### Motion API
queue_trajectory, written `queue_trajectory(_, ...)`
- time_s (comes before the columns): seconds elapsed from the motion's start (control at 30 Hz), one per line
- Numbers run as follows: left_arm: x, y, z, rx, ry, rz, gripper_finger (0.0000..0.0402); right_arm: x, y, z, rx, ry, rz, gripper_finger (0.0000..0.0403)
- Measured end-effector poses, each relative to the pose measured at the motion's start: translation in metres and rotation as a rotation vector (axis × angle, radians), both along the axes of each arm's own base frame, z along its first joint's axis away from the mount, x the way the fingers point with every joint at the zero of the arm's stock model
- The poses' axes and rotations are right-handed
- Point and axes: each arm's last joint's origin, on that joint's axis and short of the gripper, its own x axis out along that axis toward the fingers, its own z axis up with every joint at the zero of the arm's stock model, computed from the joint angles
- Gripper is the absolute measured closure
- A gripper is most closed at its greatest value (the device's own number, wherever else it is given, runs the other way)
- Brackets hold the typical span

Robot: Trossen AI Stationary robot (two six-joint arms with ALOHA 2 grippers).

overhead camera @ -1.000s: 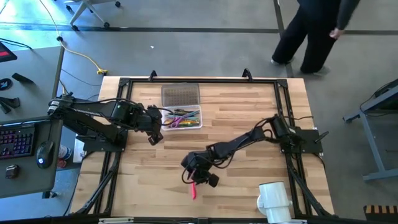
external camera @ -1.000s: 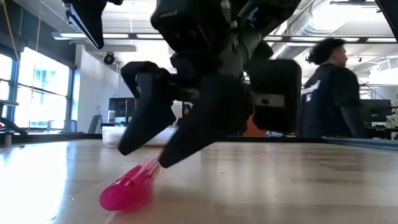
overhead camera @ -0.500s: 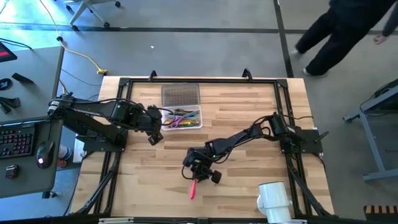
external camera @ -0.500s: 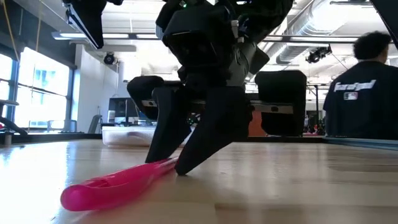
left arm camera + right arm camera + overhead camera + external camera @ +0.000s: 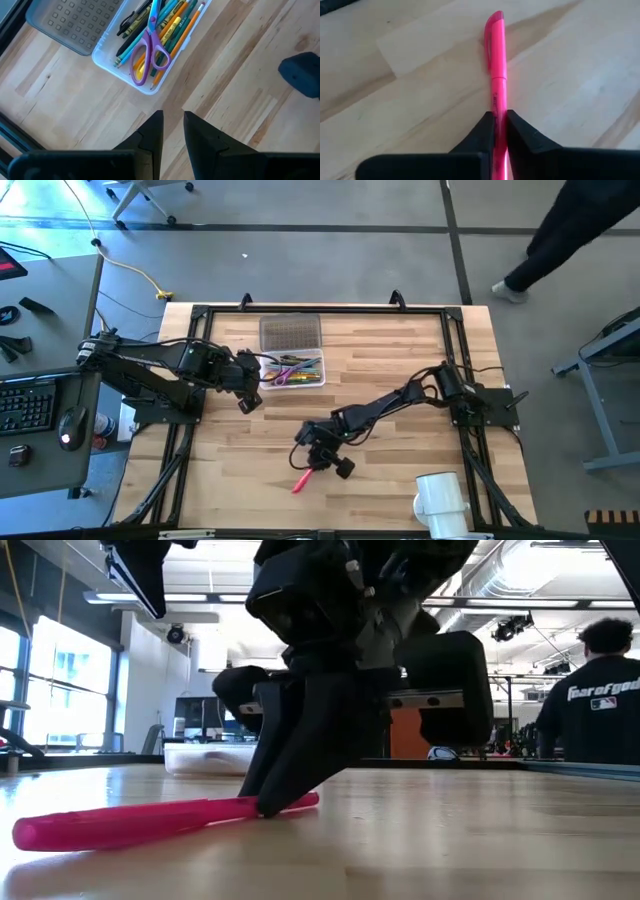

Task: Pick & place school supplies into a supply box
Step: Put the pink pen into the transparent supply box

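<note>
A pink pen (image 5: 299, 481) lies on the wood table near its front middle. My right gripper (image 5: 318, 463) stands over the pen's far end, shut on it. The supply box (image 5: 293, 370), a clear tub at the back left, holds several pens and pencils and purple-handled scissors (image 5: 147, 55). My left gripper (image 5: 173, 120) hovers just near of the box (image 5: 120, 75), its fingers a narrow gap apart with nothing between them. My right gripper pinches the pink pen's barrel (image 5: 498, 102) between its two fingers, near the end away from the cap. The fingers (image 5: 285, 775) slant down from above and cross the pen. The pen lies about level along the table, cap end (image 5: 40, 832) toward the near left.
A flat grey textured rectangle (image 5: 290, 332) lies just behind the box. A white mug (image 5: 440, 498) stands at the near right corner. Bare wood spreads between the pen and the box. A person (image 5: 595, 690) stands in the room beyond the table.
My right gripper has come down a little and shut on the pink pen. The pen has swung about on the table: its cap end pointed at the near edge and now points to the near left.
</note>
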Motion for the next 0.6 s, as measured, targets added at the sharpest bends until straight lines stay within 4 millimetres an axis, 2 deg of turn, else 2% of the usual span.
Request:
queue_trajectory(0.13,0.0,0.0,0.0,0.0,0.0,0.0,0.0291,-0.002,-0.007,0.022,-0.089,-0.051,-0.087,0.039)
queue_trajectory(0.3,0.0,0.0,0.0,0.005,-0.002,0.002,0.0291,0.002,-0.037,0.061,-0.339,-0.212,-0.254,0.0394)
queue_trajectory(0.47,0.0,0.0,0.0,0.007,-0.001,0.003,0.0291,0.007,-0.09,0.077,-0.558,-0.273,-0.495,0.0388)
queue_trajectory(0.6,0.0,0.0,0.0,0.008,-0.001,0.003,0.0291,0.012,-0.145,0.081,-0.559,-0.307,-0.675,0.0395)
